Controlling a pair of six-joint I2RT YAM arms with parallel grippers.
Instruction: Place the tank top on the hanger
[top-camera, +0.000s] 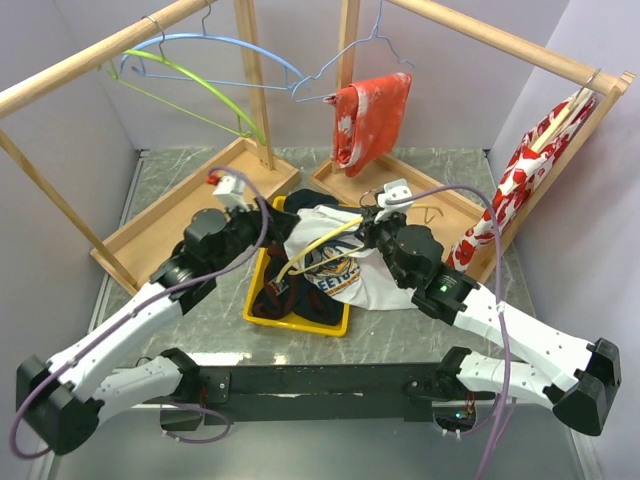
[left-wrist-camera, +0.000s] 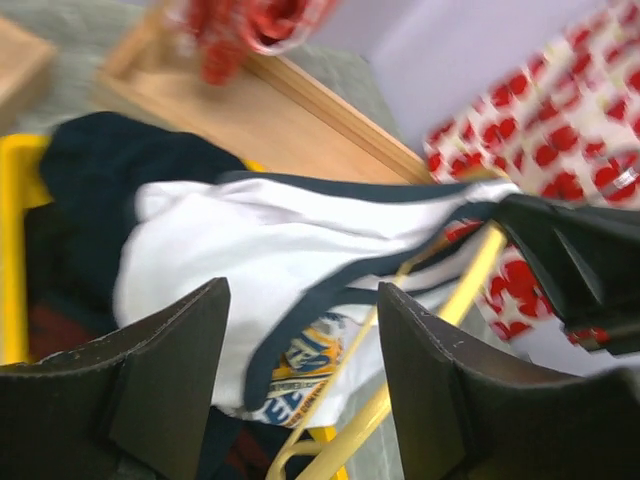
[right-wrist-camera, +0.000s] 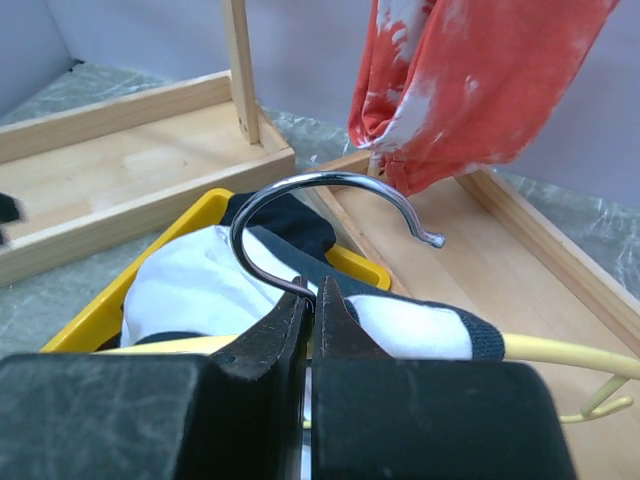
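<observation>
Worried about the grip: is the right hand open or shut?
Shut. The right hand pinches the hanger below its hook, fingers pressed together.

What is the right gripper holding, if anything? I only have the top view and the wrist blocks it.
Observer: In the right wrist view, the right gripper is shut on the hanger's metal hook, at its base.
Operator: Is the left gripper holding cloth?
Observer: No. The left wrist view shows the left gripper open, with nothing between its fingers. The tank top lies beyond them.
Operator: Is the hanger inside the top?
Observer: In the left wrist view, the hanger passes under the top's edge. I can't tell which opening.
</observation>
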